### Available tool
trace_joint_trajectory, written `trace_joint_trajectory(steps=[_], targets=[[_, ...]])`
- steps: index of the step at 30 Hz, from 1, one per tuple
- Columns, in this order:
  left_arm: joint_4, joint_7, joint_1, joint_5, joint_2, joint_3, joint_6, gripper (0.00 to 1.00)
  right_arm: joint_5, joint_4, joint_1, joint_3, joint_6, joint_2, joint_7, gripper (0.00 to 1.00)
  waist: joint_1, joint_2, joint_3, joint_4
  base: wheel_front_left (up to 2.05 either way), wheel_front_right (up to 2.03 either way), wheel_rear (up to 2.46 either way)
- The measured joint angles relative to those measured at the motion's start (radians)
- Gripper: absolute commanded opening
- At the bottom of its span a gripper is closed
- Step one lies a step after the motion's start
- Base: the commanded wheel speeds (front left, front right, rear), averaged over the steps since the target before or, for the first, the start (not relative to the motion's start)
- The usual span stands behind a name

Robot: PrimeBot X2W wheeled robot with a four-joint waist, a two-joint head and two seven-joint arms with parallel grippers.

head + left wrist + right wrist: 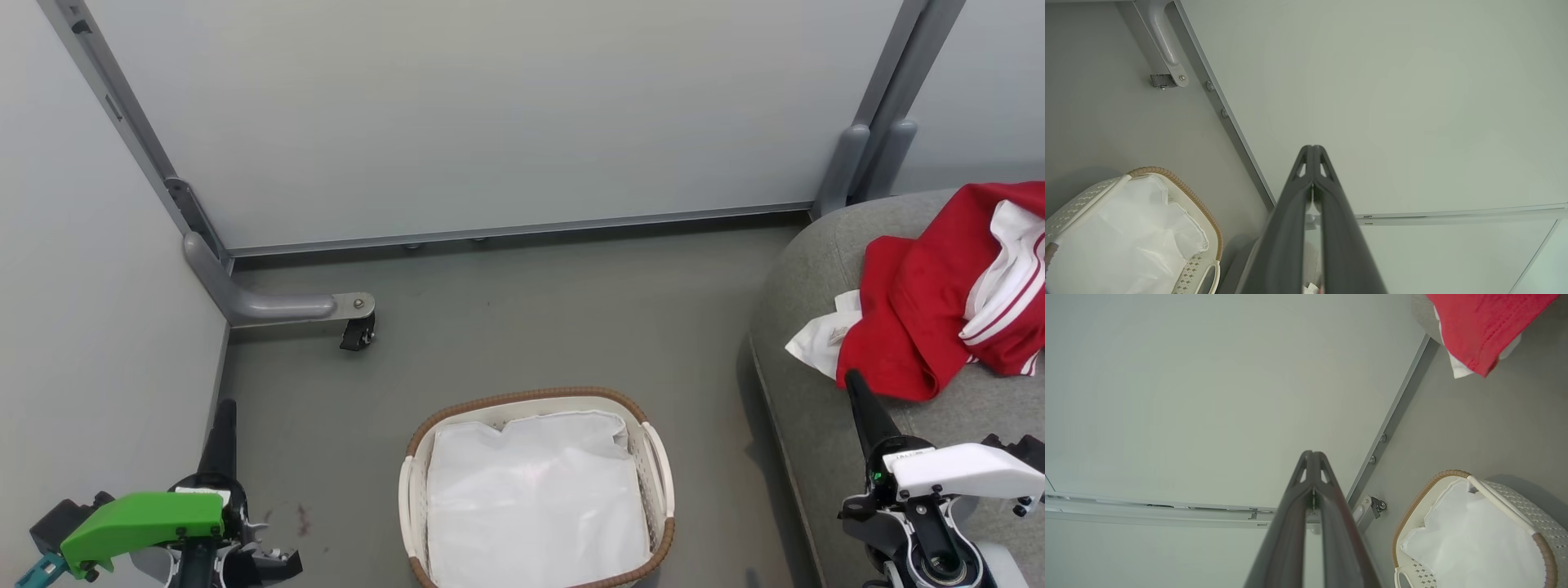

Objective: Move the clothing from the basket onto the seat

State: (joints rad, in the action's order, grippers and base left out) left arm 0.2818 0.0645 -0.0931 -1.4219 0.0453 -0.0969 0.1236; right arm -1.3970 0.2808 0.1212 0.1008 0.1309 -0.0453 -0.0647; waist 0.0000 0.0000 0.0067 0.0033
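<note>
Lying in a heap on the grey seat (816, 408) at the right, the red and white clothing (914, 318) is resting well apart from the basket (531, 397), which is sitting on the floor (506, 327) with a white sheet (535, 498) inside it. The left end effector (226, 408) and the right end effector (854, 380) are both pressing their fingers together, holding nothing
</note>
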Motion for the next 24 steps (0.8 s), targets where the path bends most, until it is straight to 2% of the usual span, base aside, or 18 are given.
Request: trace_joint_trajectory(steps=[24], targets=[[-0.033, 0.049, -0.007, -0.171, 0.001, -0.015, 0.004, 0.00, -0.197, -0.033, -0.007, 0.012, 0.000, -0.001, -0.045, 0.00, 0.0000, 0.0000, -0.003, -0.003, 0.00, 0.00, 0.00]])
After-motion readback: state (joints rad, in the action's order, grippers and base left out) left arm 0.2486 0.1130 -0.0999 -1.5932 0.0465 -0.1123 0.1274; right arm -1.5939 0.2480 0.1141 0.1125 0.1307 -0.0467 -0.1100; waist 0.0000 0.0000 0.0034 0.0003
